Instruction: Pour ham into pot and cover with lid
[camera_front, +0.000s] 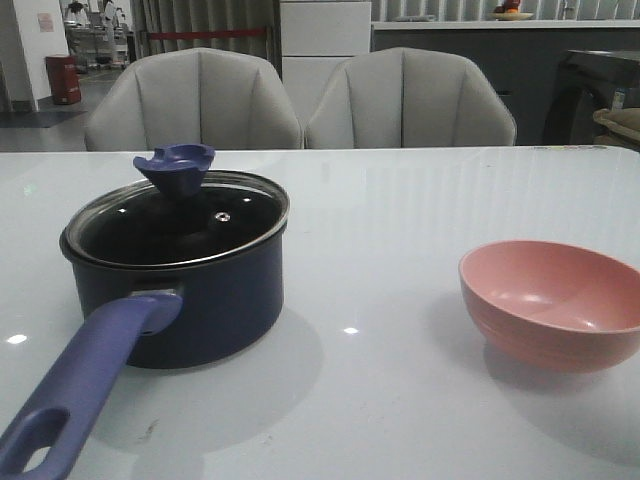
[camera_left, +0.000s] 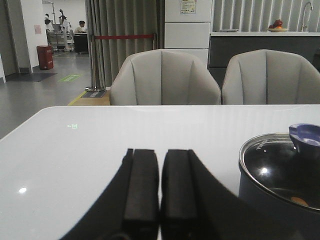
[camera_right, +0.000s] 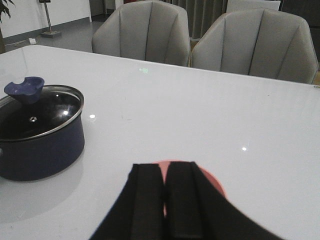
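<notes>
The navy pot (camera_front: 215, 300) stands on the left of the table, its purple-blue handle (camera_front: 85, 385) pointing toward the front edge. The glass lid (camera_front: 180, 220) with its blue knob (camera_front: 175, 168) sits on the pot. Through the lid in the left wrist view (camera_left: 275, 165) a small orange piece (camera_left: 299, 201), likely ham, lies inside the pot (camera_left: 260, 200). No ham shows anywhere else. My left gripper (camera_left: 160, 152) is shut and empty, to the left of the pot. My right gripper (camera_right: 165, 167) is shut and empty, held back from the pink bowl (camera_right: 214, 182), well above the table. Neither gripper shows in the front view.
The pink bowl (camera_front: 555, 305) stands empty on the right of the table. The white table (camera_front: 380, 220) runs back to two grey chairs (camera_front: 195, 100) at its far edge. The pot and lid also show in the right wrist view (camera_right: 40, 145).
</notes>
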